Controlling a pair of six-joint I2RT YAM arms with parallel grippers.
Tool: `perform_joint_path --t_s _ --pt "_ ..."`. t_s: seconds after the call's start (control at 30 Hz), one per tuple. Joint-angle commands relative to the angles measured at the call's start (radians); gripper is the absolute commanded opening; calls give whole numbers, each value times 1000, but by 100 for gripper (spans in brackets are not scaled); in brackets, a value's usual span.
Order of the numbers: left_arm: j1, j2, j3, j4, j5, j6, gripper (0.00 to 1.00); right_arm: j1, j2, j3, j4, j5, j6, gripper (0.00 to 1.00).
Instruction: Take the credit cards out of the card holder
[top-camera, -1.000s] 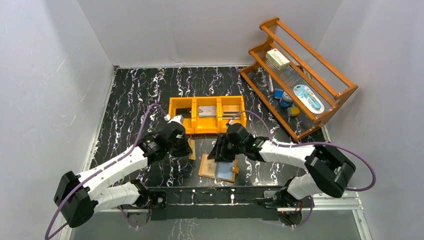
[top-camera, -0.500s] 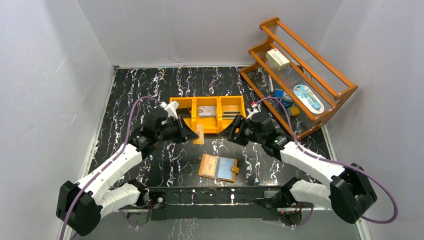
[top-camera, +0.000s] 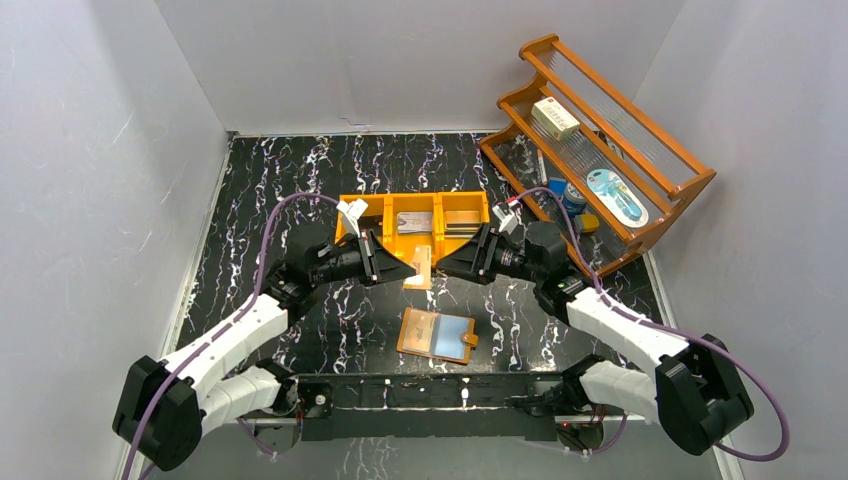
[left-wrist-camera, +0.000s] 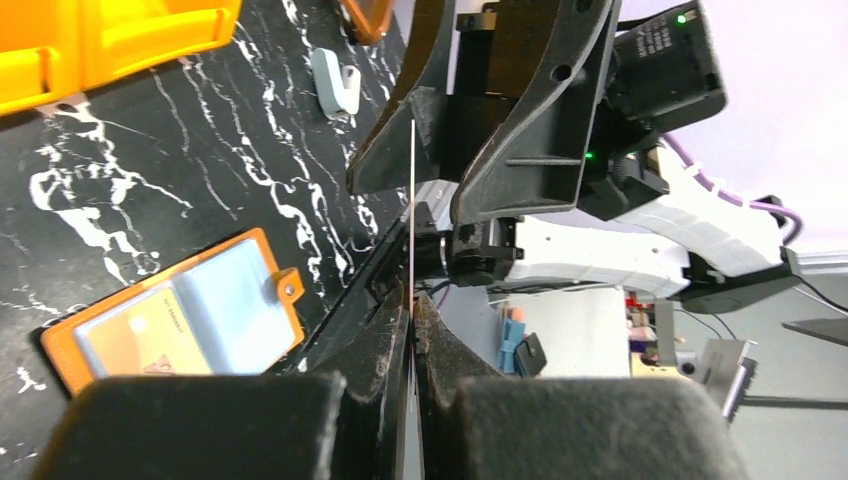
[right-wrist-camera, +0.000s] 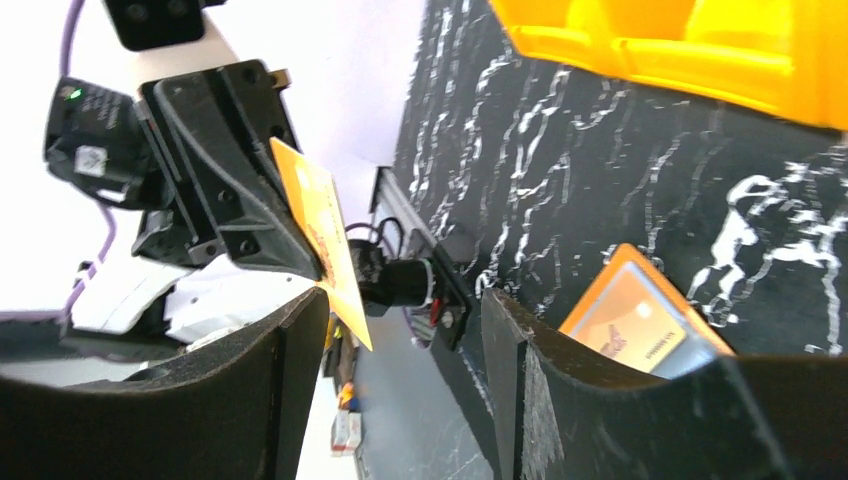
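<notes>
Midair beyond card holder (top-camera: 436, 335): left tool (top-camera: 411, 270) pinches orange card (right-wrist-camera: 316, 228); right tool (top-camera: 444, 267) spread, just beside.

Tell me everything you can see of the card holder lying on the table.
The card holder is a small tan-orange folding wallet that looks like leather. It lies opened flat on the black marbled table, close to the arms' bases and between the two arms. Two clear pale-blue plastic sleeves face up, and a printed card shows inside one of them. A small strap tab sticks out from one side edge. Nothing but the table touches it.
</notes>
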Motion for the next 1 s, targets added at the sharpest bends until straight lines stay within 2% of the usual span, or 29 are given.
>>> perform_joint_path --t_s 0.0,0.07,0.3,0.87,0.9,0.93,0.97 --pt "4 12 -16 155 84 -91 0 -3 18 -27 261 -134 96 66" --pt "4 22 -16 166 98 -104 0 -1 23 -38 329 -152 115 66" --pt "4 43 -50 275 125 -183 0 3 73 -2 385 -217 119 66" --pt "3 66 -51 321 180 -201 0 26 161 2 594 -241 227 66" --pt "3 67 -51 322 182 -201 0 28 162 1 598 -237 228 51" --pt "2 69 -52 321 184 -200 0 27 161 0 600 -238 228 21" --pt "3 70 -53 321 186 -200 0 27 159 -1 600 -237 226 17"
